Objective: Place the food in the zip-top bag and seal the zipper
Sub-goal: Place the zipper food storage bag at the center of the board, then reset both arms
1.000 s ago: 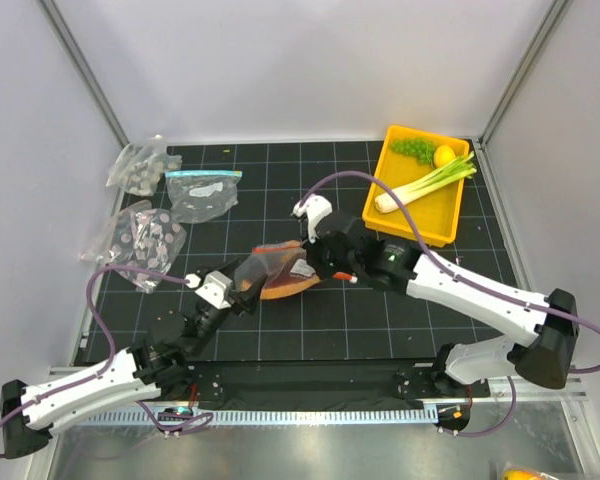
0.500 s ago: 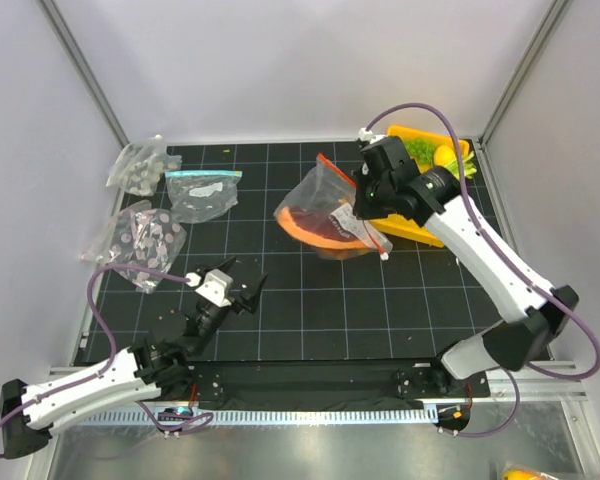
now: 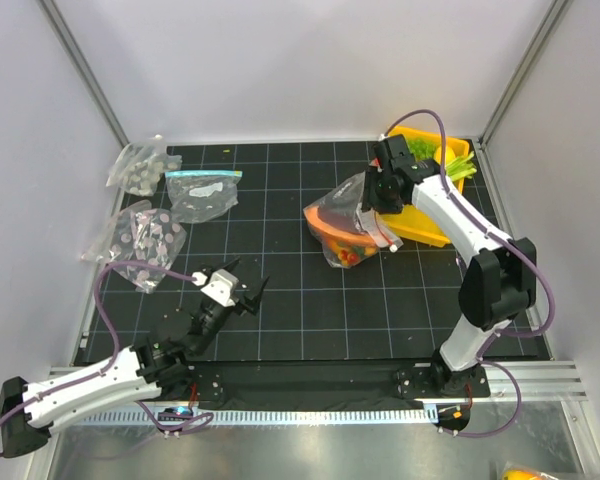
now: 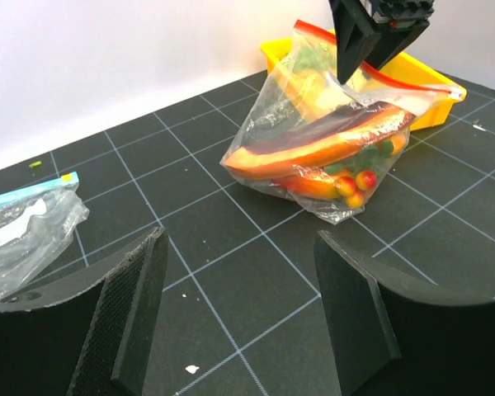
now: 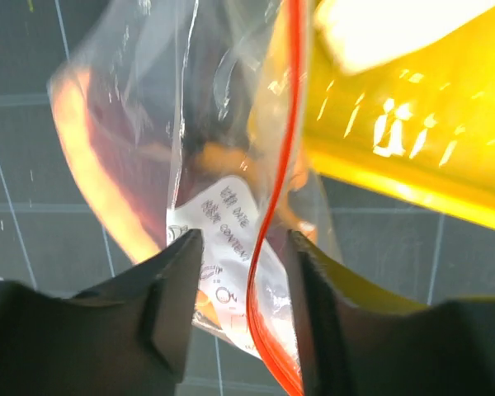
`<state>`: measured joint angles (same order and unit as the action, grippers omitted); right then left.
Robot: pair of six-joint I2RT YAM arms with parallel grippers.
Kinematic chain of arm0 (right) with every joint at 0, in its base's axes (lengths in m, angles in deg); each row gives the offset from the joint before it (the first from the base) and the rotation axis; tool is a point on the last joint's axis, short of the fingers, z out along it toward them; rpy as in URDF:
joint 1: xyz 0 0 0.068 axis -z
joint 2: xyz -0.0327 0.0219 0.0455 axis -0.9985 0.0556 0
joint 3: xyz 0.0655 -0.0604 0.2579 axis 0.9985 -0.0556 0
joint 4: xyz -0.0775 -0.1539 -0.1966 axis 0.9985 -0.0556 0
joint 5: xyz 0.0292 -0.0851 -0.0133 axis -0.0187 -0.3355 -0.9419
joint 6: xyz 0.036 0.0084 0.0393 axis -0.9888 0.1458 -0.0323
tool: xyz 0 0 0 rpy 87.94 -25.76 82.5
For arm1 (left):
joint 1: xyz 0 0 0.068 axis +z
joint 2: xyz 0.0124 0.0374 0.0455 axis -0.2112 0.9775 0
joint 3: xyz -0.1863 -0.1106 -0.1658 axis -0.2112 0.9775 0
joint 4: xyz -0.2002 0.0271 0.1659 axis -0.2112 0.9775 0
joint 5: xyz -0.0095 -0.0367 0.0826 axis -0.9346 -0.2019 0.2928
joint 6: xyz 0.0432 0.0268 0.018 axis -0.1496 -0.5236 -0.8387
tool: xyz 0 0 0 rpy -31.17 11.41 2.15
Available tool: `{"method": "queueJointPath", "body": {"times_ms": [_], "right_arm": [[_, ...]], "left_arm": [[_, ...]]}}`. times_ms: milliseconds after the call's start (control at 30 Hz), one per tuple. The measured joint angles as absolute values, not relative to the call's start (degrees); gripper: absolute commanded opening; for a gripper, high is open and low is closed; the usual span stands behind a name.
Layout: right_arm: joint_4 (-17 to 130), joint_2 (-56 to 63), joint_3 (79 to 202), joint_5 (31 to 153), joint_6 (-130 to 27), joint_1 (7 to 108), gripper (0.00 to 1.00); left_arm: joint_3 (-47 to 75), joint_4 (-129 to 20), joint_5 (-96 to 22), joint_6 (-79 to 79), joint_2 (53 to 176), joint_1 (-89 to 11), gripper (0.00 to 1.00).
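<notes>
The zip-top bag (image 3: 345, 228) stands on the black mat and leans against the yellow tray. It holds the food (image 4: 330, 153): a dark-red slab with an orange edge, plus small red, orange and green bits at the bottom. My right gripper (image 3: 376, 196) hangs over the bag's top, open. The orange-red zipper (image 5: 274, 190) runs loosely between its fingers (image 5: 177, 289). My left gripper (image 4: 241, 239) is open and empty, high over the mat (image 3: 310, 300) and well to the near left of the bag (image 4: 313, 124).
A yellow tray (image 3: 420, 228) with a leek, green grapes and a lemon sits at the back right, right behind the bag. A clear bag with a light-blue strip (image 3: 202, 195) and two bags of grey dotted pieces (image 3: 140, 240) lie at the back left.
My right arm carried the bag from beside the left gripper up and to the right, towards the tray. Its jaws then opened, leaving the bag on the mat. The left gripper stayed open.
</notes>
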<state>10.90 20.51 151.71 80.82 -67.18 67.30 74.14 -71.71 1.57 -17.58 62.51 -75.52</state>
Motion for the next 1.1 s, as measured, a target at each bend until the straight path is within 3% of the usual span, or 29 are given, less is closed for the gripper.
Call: {"method": "queueJointPath", "body": {"times_ms": [33,100,133,267,300,333,467,567,700,933,1100], "right_arm": [[12.25,19.35,150.97,79.16,-67.31,67.22,0.63],[15.18,16.56,148.60,75.53,-67.59,67.04,0.64],[16.71,14.83,147.07,73.32,-67.62,67.02,0.71],[21.21,6.17,140.36,64.56,-69.08,67.02,0.73],[23.18,2.85,138.00,63.07,-69.34,67.02,0.82],[26.26,-1.45,134.73,61.89,-69.87,67.06,0.99],[34.83,-22.37,121.79,61.17,-70.55,67.09,0.99],[37.21,-31.64,118.94,62.13,-70.85,67.09,1.00],[38.92,-36.69,115.99,60.29,-72.29,67.09,0.99],[44.40,-46.48,98.05,58.20,-76.05,67.09,0.99],[45.98,-46.63,96.96,56.45,-77.45,67.09,1.00]], "left_arm": [[74.14,-71.71,1.52,-17.58,62.32,-75.52,0.74],[74.14,-71.73,1.52,-17.45,62.23,-75.52,0.77],[74.14,-71.62,1.52,-17.43,62.27,-75.52,0.78],[74.07,-71.60,1.70,-17.14,63.26,-75.52,0.89],[74.03,-71.56,1.70,-17.05,63.83,-75.52,0.95],[73.96,-71.53,1.70,-16.86,64.39,-75.52,0.99],[73.59,-70.72,1.48,-15.96,65.57,-75.52,1.00],[73.26,-70.75,1.46,-15.52,65.62,-75.52,1.00],[73.18,-70.70,1.46,-14.30,65.03,-75.52,1.00],[73.18,-70.37,1.46,-11.70,59.37,-75.52,1.00],[73.42,-70.24,4.45,-8.95,52.68,-75.54,1.00]]}}
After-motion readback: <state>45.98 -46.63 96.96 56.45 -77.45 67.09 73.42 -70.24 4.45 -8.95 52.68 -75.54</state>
